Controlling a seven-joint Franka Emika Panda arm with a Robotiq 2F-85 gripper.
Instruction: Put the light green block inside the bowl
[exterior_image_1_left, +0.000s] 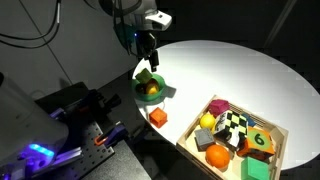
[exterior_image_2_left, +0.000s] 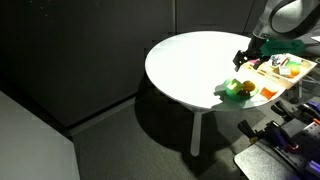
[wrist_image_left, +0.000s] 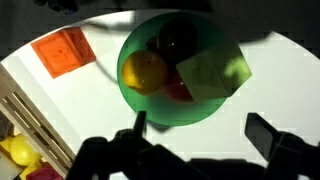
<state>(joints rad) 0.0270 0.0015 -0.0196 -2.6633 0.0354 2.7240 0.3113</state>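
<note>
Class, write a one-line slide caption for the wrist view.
Open gripper over the bowl, light green block inside beside a round yellow item; orange cube on the table.

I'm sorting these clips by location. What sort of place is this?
Probably a robotics lab rather than a home: dark panel walls stand behind a round white table, black electronics with a blue light stand beside it, and a shallow wooden tray holds toy pieces.
</note>
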